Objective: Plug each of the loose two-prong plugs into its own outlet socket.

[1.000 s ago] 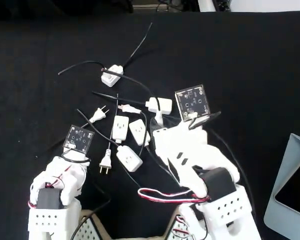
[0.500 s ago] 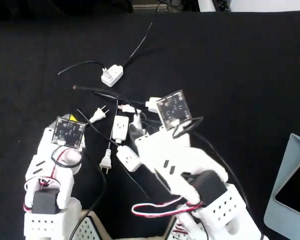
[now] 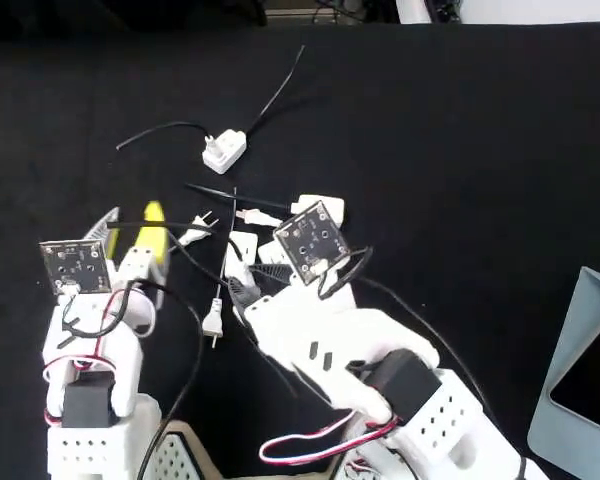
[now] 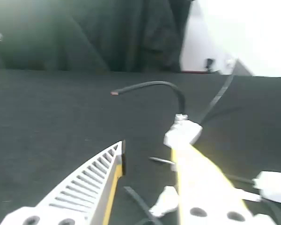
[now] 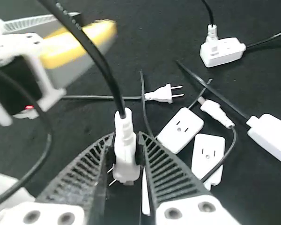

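High view: my left pincer (image 3: 130, 230) hangs spread above the worktop (image 3: 460, 150), holding nothing, just beside the first loose plug (image 3: 195, 235). My right arm (image 3: 350, 350) lies over the cluster of white parts. The second loose plug (image 3: 212, 325) lies flat just beside it, and an outlet socket (image 3: 240, 250) lies face up between the two arms. A white corded block (image 3: 223, 152) sits apart, farther out. At the worktop's edge stands a grey bin (image 3: 570, 400); its inside reads dark, and I cannot tell what, if anything, it contains. Left wrist view: the ribbed finger (image 4: 84, 192) and yellow finger (image 4: 206, 187) of my left pincer stand wide apart with bare worktop between them, pointed toward the white corded block. Right wrist view: my right pincer (image 5: 125, 140) is pressed onto the held plug (image 5: 124, 154). Its black cable (image 5: 91, 51) rises out of the grip, and its prongs are clear of any socket. The outlet socket and a neighbouring socket (image 5: 207, 154) lie side by side, both with empty slots. Assessment: the only plug seated in a socket I can see is the one in the white corded block. One plug is picked up; alignment, insertion and both loose plugs are left to do.
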Robot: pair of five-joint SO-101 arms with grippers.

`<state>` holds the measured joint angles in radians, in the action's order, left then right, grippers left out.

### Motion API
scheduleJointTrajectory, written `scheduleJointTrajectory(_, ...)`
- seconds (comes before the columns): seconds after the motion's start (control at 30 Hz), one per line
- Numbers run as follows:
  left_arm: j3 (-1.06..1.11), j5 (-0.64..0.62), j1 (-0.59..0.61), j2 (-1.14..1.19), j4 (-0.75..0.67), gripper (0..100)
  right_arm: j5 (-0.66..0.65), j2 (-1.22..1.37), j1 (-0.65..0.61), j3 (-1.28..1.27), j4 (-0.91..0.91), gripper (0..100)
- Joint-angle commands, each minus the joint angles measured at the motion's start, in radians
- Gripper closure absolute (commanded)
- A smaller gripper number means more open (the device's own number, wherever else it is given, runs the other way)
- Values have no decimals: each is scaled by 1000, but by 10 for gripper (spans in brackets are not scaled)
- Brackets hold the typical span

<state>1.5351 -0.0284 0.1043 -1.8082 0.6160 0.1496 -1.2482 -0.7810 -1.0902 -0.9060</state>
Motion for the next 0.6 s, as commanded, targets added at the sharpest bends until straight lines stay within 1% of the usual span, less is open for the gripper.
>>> scheduleJointTrajectory(0.0,-31,-43,-137,-9,-15,743,9,-13,-58,5,0,987)
scheduleJointTrajectory(0.17,-51,-28,-243,-9,-5,739,2,-13,-81,-33,5,987)
scheduleJointTrajectory(0.23,-84,25,-280,-9,44,739,2,-13,-81,-44,5,987)
scheduleJointTrajectory(0.3,-130,46,-315,-9,115,739,2,-13,-80,-44,2,987)
scheduleJointTrajectory(0.43,-226,49,-357,-9,253,739,2,-13,-55,-44,0,987)
scheduleJointTrajectory(0.57,-275,49,-363,-9,311,739,2,-13,-20,-44,0,987)
